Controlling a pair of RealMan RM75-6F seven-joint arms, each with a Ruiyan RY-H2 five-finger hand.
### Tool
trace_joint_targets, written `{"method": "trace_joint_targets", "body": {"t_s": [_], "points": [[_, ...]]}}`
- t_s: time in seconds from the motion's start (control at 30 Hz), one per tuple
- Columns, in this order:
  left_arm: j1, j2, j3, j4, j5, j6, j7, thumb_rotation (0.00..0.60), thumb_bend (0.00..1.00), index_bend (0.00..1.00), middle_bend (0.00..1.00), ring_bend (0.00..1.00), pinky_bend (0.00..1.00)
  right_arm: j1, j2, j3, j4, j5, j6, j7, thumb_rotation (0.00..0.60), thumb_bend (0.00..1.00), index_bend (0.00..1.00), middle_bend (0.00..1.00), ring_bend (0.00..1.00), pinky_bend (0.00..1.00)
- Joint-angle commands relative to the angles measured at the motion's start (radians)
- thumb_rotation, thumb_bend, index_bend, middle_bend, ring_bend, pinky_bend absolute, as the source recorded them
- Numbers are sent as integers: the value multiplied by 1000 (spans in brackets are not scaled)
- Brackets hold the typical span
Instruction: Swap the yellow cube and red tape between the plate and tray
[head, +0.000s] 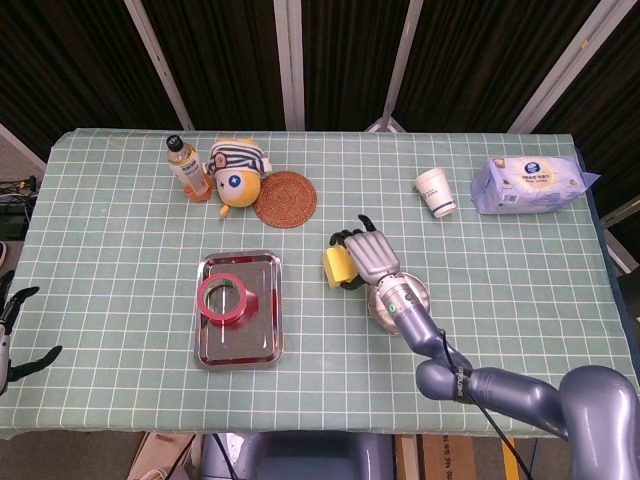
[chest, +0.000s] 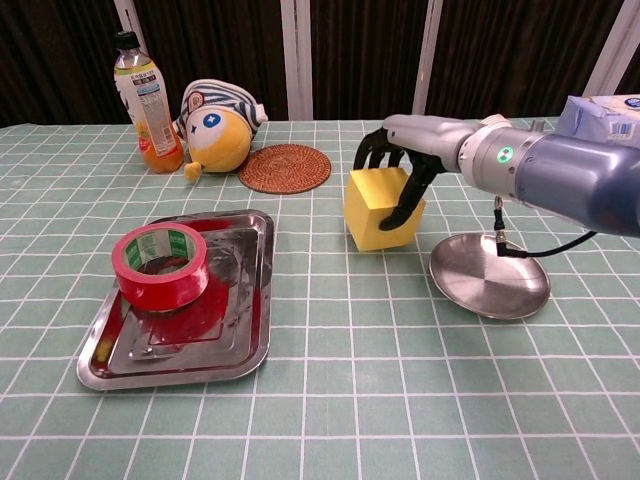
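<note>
Table (head: 120, 400) under a green checked cloth, dark curtain (head: 220, 60) with pale upright frame bars (head: 289, 60) behind

Lab test bench: checked cloth table (head: 120, 300), dark curtain (head: 220, 60) backdrop (props scattered, cabling at the edge).

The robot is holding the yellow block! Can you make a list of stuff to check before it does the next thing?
1. Right hand has hold of the yellow cube: ok, fingers wrap its top and side.
2. Cube is off the plate: ok, it sits between plate and tray, and the plate is bare.
3. Cube resting on the table or lifted: cannot tell.
4. Tray free for the cube: not ok, the red tape lies on it, though bare tray floor shows beside the tape.
5. Left hand ready to fetch the tape: not ok, it hangs off the table's left edge, far from the tray.
6. Path to the tray: ok, only bare cloth lies between.
</note>
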Motion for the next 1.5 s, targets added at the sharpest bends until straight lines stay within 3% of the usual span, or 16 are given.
{"method": "trace_joint_targets", "body": {"t_s": [0.03, 0.13, 0.3, 0.5, 0.6, 0.67, 0.8, 0.93, 1.03, 1.17, 1.3, 1.5], "points": [[0, 2, 1, 0, 3, 2, -8, 600, 0, 218, 0, 0, 107, 22, -34, -7, 16, 73, -4, -55, 600, 77, 0, 76, 93, 0], [1, 2, -2, 3, 1, 5, -10, 600, 0, 225, 0, 0, 110, 31, -26, -23, -4, 118, 6, -116, 600, 27, 0, 2, 16, 0], [-1, -6, -9, 15, 1, 13, -13, 600, 0, 225, 0, 0, 111, 23, 25, -48, -95, 148, 111, -230, 600, 21, 0, 0, 0, 0], [-9, -6, 3, 25, 30, 5, -13, 600, 0, 225, 0, 0, 111, -116, 276, -105, -425, 73, 296, -245, 600, 19, 0, 0, 0, 0], [-11, 3, 18, 26, 58, 2, -13, 600, 0, 222, 0, 0, 111, -243, 432, -173, -585, -14, 361, -141, 600, 19, 0, 0, 0, 0], [-13, 6, 25, 24, 71, -1, -2, 600, 0, 221, 0, 0, 111, -328, 497, -225, -626, -95, 408, -49, 600, 19, 0, 0, 0, 0], [-26, 23, 57, -5, 117, -34, -29, 600, 0, 217, 0, 0, 111, -527, 546, -365, -581, -324, 557, 163, 600, 19, 0, 0, 0, 0], [-81, 61, 85, -34, 150, -142, -84, 600, 0, 188, 0, 0, 111, -649, 538, -441, -486, -460, 652, 327, 600, 19, 0, 0, 0, 0], [-154, 96, 81, -67, 148, -262, -95, 600, 0, 168, 0, 0, 109, -683, 544, -449, -452, -486, 669, 377, 600, 19, 0, 0, 0, 0], [-267, 122, 26, -122, 78, -418, -70, 600, 0, 144, 0, 0, 31, -706, 547, -438, -444, -511, 687, 388, 600, 19, 0, 0, 0, 0], [-393, 112, -36, -171, -39, -587, -14, 600, 0, 140, 0, 0, 0, -719, 546, -422, -450, -503, 673, 366, 600, 19, 0, 0, 0, 0], [-532, 72, -84, -201, -206, -760, 29, 600, 0, 138, 0, 0, 0, -746, 534, -383, -489, -449, 681, 293, 600, 19, 0, 0, 0, 0]]}}
